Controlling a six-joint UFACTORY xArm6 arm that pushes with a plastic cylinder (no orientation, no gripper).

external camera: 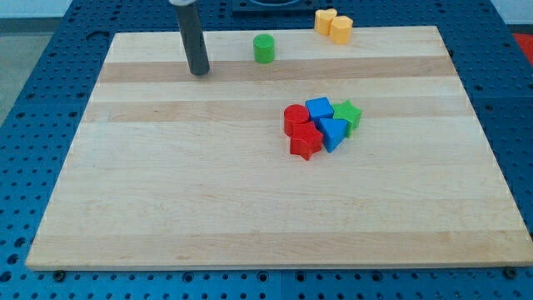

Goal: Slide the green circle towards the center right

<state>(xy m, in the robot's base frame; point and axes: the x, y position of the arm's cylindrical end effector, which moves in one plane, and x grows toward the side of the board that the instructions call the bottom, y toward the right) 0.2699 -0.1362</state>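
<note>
A single camera view looks down at a pale wooden counter (166,200) resting on a blue perforated surface (33,100). A dark rod reaches down from the view's top, and my tip (199,72), the end effector, touches the counter near its top edge, left of centre. It is a bare rod with nothing to open or close, and it grips nothing. The green circle (264,48) stands to the right of my tip and slightly nearer the view's top, clearly apart from it. Farther right, at the counter's top edge, two yellow blocks (333,24) sit touching each other. Down and to the right of my tip, well apart, a tight cluster holds a red cylinder (295,118), a red star-like block (305,143), a blue cube (319,108), a blue triangular block (334,132) and a green star-like block (348,115).
</note>
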